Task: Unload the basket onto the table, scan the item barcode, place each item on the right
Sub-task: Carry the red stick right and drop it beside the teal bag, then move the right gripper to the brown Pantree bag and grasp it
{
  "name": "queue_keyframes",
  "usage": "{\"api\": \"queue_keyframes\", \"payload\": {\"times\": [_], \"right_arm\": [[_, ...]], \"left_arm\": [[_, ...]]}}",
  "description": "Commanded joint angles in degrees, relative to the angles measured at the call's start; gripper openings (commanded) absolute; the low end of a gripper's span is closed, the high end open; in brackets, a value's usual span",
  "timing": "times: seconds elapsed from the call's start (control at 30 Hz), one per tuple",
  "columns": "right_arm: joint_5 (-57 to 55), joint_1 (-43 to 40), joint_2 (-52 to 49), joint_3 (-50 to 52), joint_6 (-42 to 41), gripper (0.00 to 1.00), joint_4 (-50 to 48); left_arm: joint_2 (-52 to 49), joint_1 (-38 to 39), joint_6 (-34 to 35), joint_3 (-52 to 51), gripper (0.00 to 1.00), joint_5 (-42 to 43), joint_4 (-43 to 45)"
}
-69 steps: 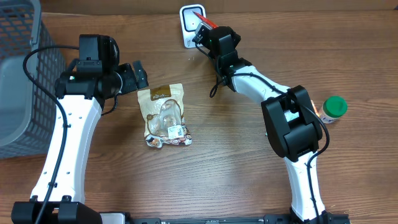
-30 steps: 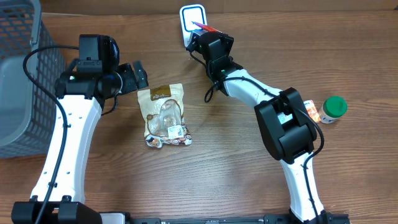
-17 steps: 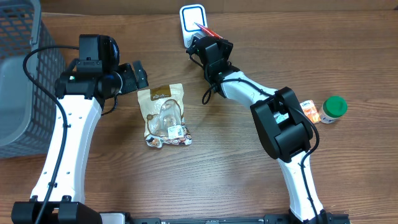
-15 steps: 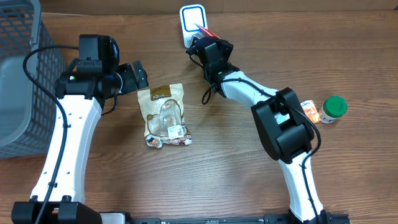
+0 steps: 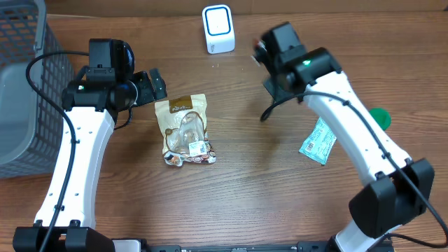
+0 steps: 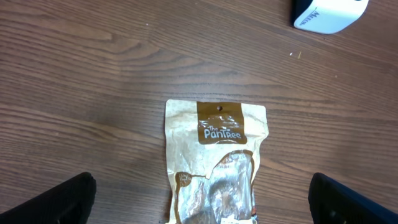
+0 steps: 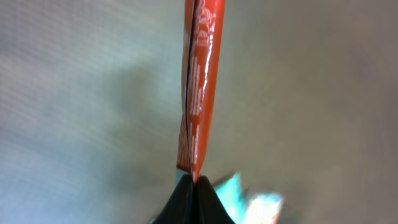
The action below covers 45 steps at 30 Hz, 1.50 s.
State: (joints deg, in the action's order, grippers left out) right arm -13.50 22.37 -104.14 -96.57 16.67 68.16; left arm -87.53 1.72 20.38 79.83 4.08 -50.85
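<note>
A thin red packet [image 7: 199, 87] shows edge-on in the right wrist view, with my right gripper [image 7: 194, 182] shut on its lower end. Overhead, that arm's wrist [image 5: 288, 50] hangs to the right of the white, blue-ringed scanner [image 5: 218, 28], and the packet cannot be made out there. A brown snack pouch [image 5: 185, 129] lies flat on the table. My left gripper [image 5: 150, 85] hovers open just beyond its top edge. In the left wrist view the pouch [image 6: 214, 155] lies between the widely spread fingertips [image 6: 59, 199], untouched, and the scanner [image 6: 329, 14] is at the top right.
A teal packet [image 5: 318, 141] lies on the table beside the right arm. A green-capped bottle [image 5: 382, 117] peeks out behind that arm. A grey wire basket [image 5: 21, 77] stands at the left edge.
The right arm has swung away from the scanner to the right, still shut on the red packet, uncovering the teal packet. The left arm and the pouch have not moved.
</note>
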Motion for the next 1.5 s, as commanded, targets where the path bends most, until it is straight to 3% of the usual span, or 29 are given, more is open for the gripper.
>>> {"api": "queue_keyframes", "payload": {"times": [0.0,0.2,0.47,0.5,0.57,0.6,0.73,0.83,0.97,1.17,1.47], "right_arm": [[12.55,-4.52,-1.64,3.45,-7.56,0.04,5.44],[12.76,-11.21,-1.62,9.49,-12.07,0.04,9.60],[12.72,-17.14,-1.64,15.37,-13.73,0.05,7.56],[12.74,-17.53,-1.64,15.58,-13.73,0.14,7.54],[12.79,-17.62,-1.62,15.58,-13.75,0.44,7.52],[12.83,-17.62,-1.62,15.58,-13.90,0.48,7.39],[15.52,-17.35,-1.62,15.58,-20.50,0.50,4.61],[25.44,-16.35,-1.64,15.58,-24.28,0.50,0.57],[33.27,-13.07,-1.64,15.58,-24.28,0.50,-4.28],[33.64,-2.99,-1.64,15.58,-33.22,0.50,-14.51],[21.29,17.79,-3.67,15.58,-38.14,0.50,-35.32]], "left_arm": [[0.37,-0.17,-1.53,0.44,1.00,-0.15,0.09],[0.37,-0.17,-1.53,0.44,1.00,-0.15,0.09],[0.37,-0.17,-1.53,0.44,1.00,-0.15,0.09],[0.37,-0.17,-1.53,0.44,1.00,-0.15,0.09],[0.37,-0.17,-1.53,0.44,1.00,-0.15,0.09],[0.37,-0.17,-1.53,0.44,1.00,-0.15,0.09],[0.37,-0.17,-1.53,0.44,1.00,-0.15,0.09],[0.37,-0.17,-1.53,0.44,1.00,-0.15,0.09],[0.37,-0.17,-1.53,0.44,1.00,-0.15,0.09],[0.37,-0.17,-1.53,0.44,1.00,-0.15,0.09],[0.37,-0.17,-1.53,0.44,1.00,-0.15,0.09]]}}
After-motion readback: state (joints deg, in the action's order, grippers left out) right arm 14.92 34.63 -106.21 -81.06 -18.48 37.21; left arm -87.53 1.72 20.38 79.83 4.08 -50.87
